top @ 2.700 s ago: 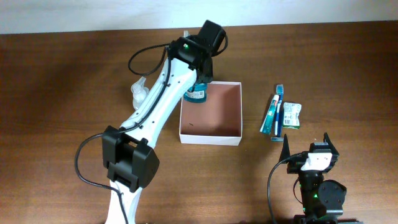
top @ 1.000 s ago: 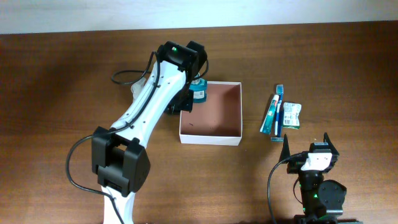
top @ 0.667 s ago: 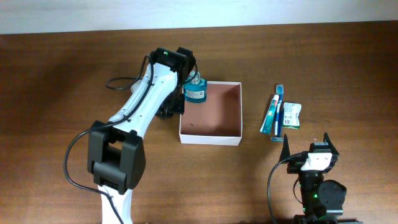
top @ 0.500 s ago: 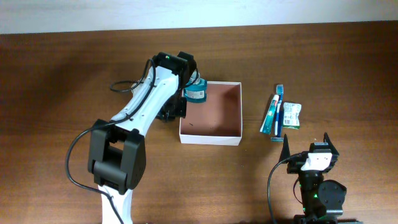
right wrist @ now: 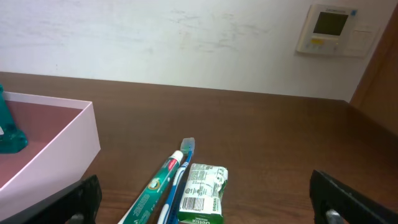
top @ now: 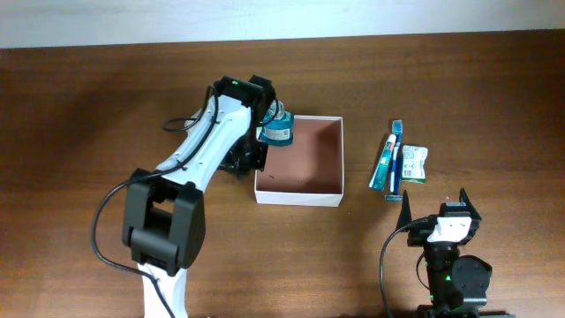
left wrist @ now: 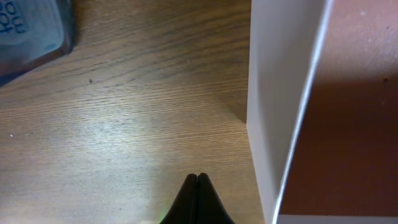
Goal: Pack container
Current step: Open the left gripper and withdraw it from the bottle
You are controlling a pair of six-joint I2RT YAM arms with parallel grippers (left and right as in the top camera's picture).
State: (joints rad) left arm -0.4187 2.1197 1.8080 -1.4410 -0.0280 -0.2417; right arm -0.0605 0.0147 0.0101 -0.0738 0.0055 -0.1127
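My left hand [left wrist: 198, 185] is pinched shut on nothing, fingertips meeting low over the brown wooden counter [left wrist: 124, 130], just beside the outer white wall of the square, shallow, open-topped container [left wrist: 277, 118] with its reddish-brown inside. The container sits mid-counter, and a small teal bottle [top: 277, 130] stands in its far left corner. A blue-grey translucent thing [left wrist: 31, 28] lies at the edge of my view — I cannot tell what it is. My right hand [top: 438, 201] hangs spread wide and empty at the near edge, facing a green-and-white toothpaste tube [right wrist: 152, 196], a blue toothbrush [right wrist: 181, 163] and a small green packet [right wrist: 203, 186] lying together to the container's right.
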